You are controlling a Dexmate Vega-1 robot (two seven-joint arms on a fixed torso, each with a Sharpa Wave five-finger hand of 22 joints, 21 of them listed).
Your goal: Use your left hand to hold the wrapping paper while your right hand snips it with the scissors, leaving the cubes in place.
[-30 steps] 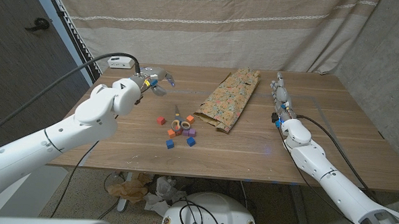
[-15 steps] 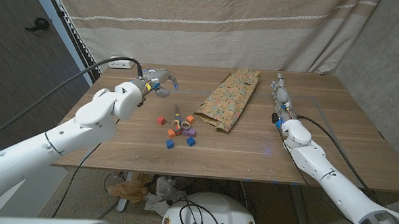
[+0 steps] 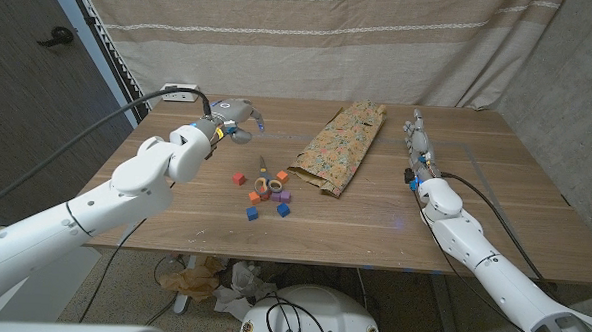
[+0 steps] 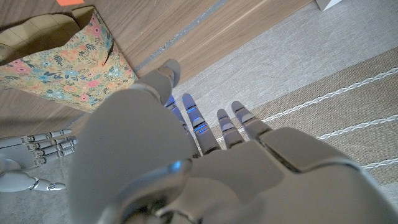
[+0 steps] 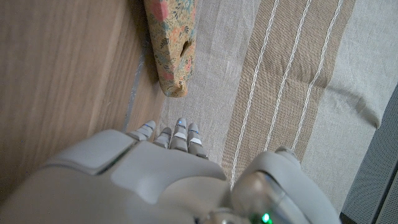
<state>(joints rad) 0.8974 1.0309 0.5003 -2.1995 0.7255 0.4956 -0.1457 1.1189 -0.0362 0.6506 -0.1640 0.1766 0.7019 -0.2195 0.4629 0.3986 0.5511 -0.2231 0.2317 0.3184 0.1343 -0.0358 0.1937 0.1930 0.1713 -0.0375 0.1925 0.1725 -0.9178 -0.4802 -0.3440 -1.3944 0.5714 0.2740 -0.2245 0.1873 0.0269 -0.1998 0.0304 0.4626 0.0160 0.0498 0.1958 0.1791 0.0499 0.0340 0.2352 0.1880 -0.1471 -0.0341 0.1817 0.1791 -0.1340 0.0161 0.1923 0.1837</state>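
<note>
A wooden tabletop (image 3: 494,210) stands in front of a beige curtain (image 3: 311,42) with pale horizontal stripes, which hangs the full width behind it. To the left of the curtain is a dark panel (image 3: 24,84) with a small hook-like fitting (image 3: 53,37) on it, edged by a light blue upright (image 3: 82,32). At the tabletop's far left corner lies a white power strip (image 3: 177,94). On the floor beneath the near edge sits crumpled brown and white paper (image 3: 211,278).
</note>
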